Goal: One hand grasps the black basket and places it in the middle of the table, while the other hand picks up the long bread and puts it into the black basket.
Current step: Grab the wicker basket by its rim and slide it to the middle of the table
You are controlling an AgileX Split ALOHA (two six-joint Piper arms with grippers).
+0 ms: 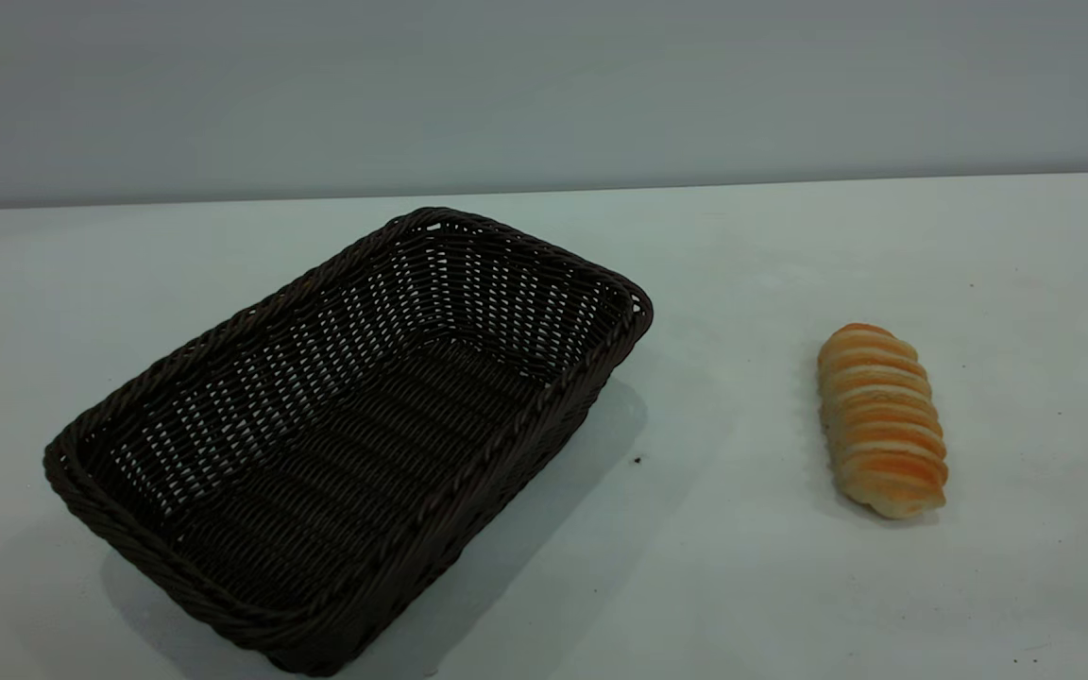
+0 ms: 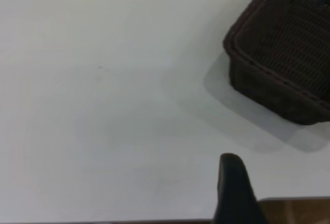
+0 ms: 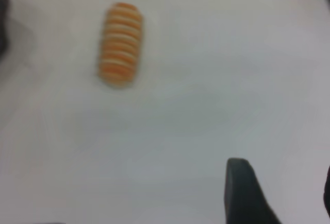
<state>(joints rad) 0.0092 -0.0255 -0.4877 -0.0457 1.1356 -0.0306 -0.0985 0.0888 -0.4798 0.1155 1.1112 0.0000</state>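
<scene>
Since neither arm is seen in the exterior view, the task is judged to be at its very start, w/ nothing grasped yet. The black basket [image 1: 346,444] lies empty on the tabletop [image 1: 742,567], skewed, and the long bread [image 1: 882,420] lies well apart from the basket, on the side toward the right arm. The left hand [image 2: 234,188] is held above bare tabletop near a basket corner; only one finger is caught, so spread or pressed together cannot be told. The right hand [image 3: 247,193], held off from the bread, shows two fingers, apart. Next, approx.: a reach to the basket's braided rim is called for, then a shift toward mid-tabletop; the bread is best gripped across its narrow width.
</scene>
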